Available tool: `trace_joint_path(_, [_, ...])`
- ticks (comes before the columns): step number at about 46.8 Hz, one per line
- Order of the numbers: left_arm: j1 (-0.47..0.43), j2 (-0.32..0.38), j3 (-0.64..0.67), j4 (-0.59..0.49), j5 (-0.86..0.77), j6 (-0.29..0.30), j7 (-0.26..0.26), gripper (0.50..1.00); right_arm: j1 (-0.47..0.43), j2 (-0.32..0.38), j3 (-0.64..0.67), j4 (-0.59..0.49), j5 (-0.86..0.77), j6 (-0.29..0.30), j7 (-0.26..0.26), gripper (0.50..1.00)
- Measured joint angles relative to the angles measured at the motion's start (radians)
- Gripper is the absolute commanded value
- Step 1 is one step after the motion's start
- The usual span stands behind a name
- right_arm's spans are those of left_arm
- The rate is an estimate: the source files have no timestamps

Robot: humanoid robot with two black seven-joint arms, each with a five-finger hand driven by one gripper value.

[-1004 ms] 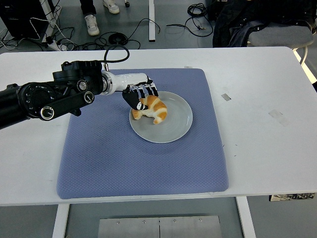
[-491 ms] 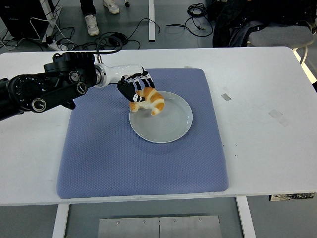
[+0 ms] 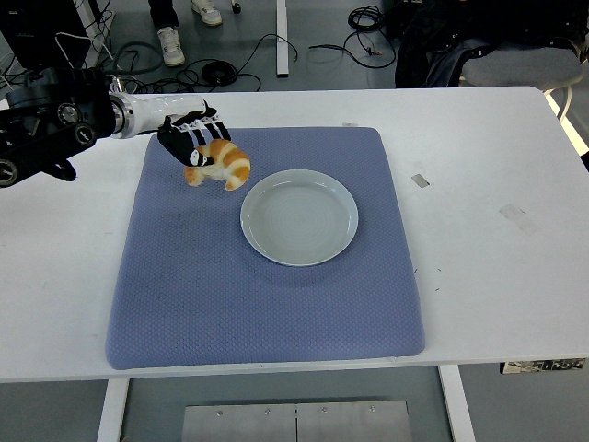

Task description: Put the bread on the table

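A golden croissant (image 3: pixel 223 167) hangs in my left hand (image 3: pixel 191 143), whose black and white fingers are curled over its left end. It sits above the upper left part of the blue mat (image 3: pixel 267 304), to the left of the grey plate (image 3: pixel 298 216), which holds nothing. My left arm (image 3: pixel 55 124) comes in from the left edge over the white table (image 3: pixel 497 249). The right arm is out of view.
Two bits of tape (image 3: pixel 420 180) lie on the table right of the mat. Beyond the far edge are cables (image 3: pixel 276 46) on the floor, a person's shoes (image 3: pixel 170 44) and a chair with dark clothing (image 3: pixel 479 46).
My left hand lifted the croissant off the plate and carried it left and back, clear of the plate. The arm has drawn back toward the left edge.
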Motion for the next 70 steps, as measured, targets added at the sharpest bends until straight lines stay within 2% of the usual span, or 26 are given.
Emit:
trace_joint_path(14, [0.019,0.06,0.012,0.001,0.009,0.004,-0.028,0.611,0.0,0.0,0.0,0.0,0.0,0.0,0.0,1.0])
trace_joint_path(36, [0.079,0.044,0.02,0.017,0.037,0.054,-0.04,0.611,0.0,0.0,0.0,0.0,0.0,0.0,0.001,1.0])
trace_joint_path(56, [0.082,0.029,0.037,0.022,0.037,0.055,-0.042,0.627,0.0,0.0,0.0,0.0,0.0,0.0,0.001,1.0])
trace_joint_path(62, [0.08,0.031,0.037,0.022,0.037,0.054,-0.043,0.666,0.0,0.0,0.0,0.0,0.0,0.0,0.001,1.0])
trace_joint_path(67, [0.077,0.032,0.037,0.022,0.035,0.053,-0.043,0.763,0.0,0.0,0.0,0.0,0.0,0.0,0.0,1.0])
trace_joint_path(70, [0.076,0.032,0.032,0.022,0.033,0.053,-0.043,0.842,0.0,0.0,0.0,0.0,0.0,0.0,0.0,1.0])
